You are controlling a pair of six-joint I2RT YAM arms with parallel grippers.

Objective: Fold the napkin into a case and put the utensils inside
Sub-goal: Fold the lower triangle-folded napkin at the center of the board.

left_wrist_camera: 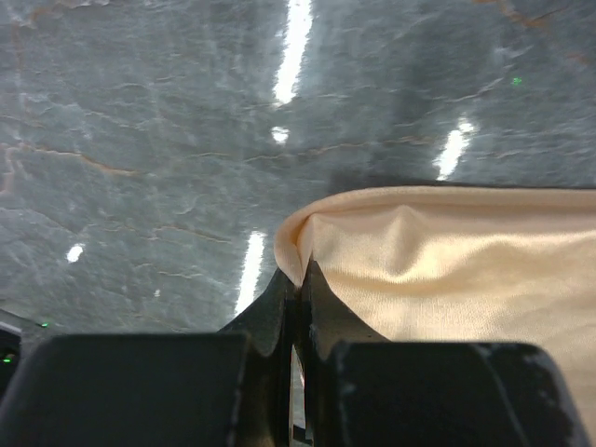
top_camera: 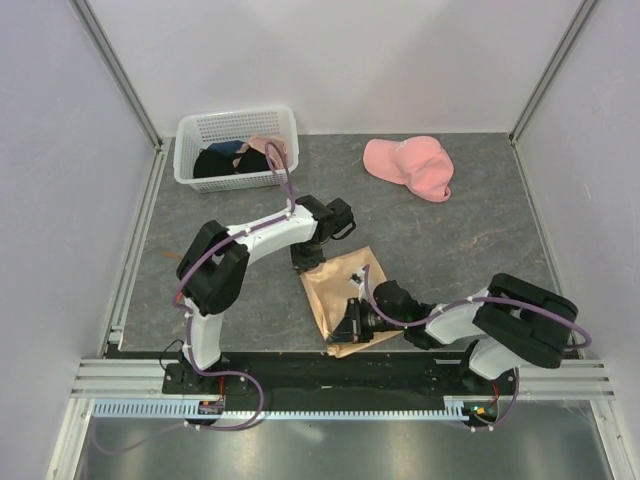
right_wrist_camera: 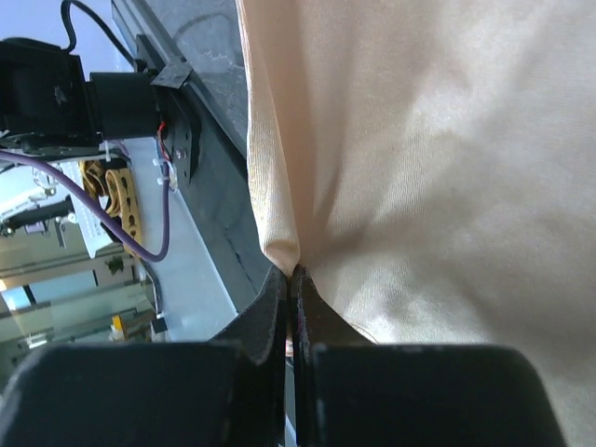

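The peach-tan napkin (top_camera: pixel 340 290) lies on the grey table between the two arms. My left gripper (top_camera: pixel 305 262) is shut on its far left corner; in the left wrist view the fingertips (left_wrist_camera: pixel 300 270) pinch a fold of the napkin (left_wrist_camera: pixel 447 261) just above the tabletop. My right gripper (top_camera: pixel 346 325) is shut on the napkin's near edge, and in the right wrist view (right_wrist_camera: pixel 292 272) a pinch of napkin (right_wrist_camera: pixel 419 140) sits between the closed jaws. The utensils are out of view in all three views.
A white basket (top_camera: pixel 283 125) holding dark and pink clothes stands at the back left. A pink cap (top_camera: pixel 408 165) lies at the back right. The black base rail (top_camera: pixel 330 370) runs along the near edge, close in front of the right gripper.
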